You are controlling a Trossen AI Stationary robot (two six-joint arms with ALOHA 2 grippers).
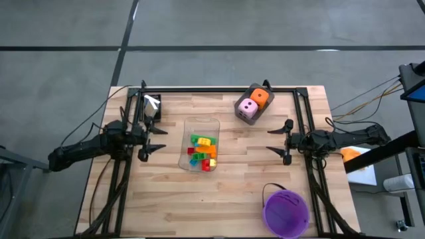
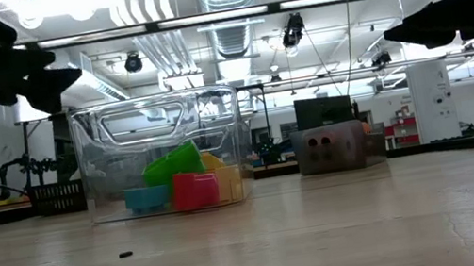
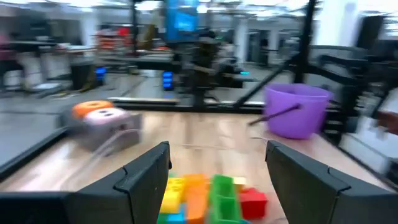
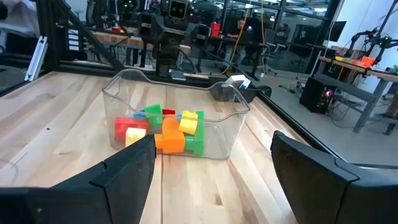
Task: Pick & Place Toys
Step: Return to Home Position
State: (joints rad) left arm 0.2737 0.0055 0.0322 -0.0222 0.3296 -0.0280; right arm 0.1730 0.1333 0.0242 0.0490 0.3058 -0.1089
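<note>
Left tool (image 1: 159,139) and right tool (image 1: 269,139) are hovering empty, each spread wide apart. Moving in low, we would risk clipping the clear tray (image 1: 199,121) and scattering its bricks (image 1: 203,151). Bricks are lying between the tools, nearer the left; dice (image 1: 248,106) are sitting in the grey bin (image 1: 252,120) near the right.

Table (image 1: 226,192): pale wood planks, visible grain, matt; frame (image 1: 219,89) round it: black metal, matt; tray (image 1: 199,127): clear plastic, glossy, catches reflections; bricks (image 1: 202,151) inside: hard-looking plastic, smooth, shiny; bucket (image 1: 285,216): purple plastic, smooth, slight sheen, w/ thin dark handle; left gripper (image 1: 164,139) & right gripper (image 1: 268,140): dark matt fingers, plastic-looking; floor (image 1: 66,40): grey, smooth, dull sheen.
</note>
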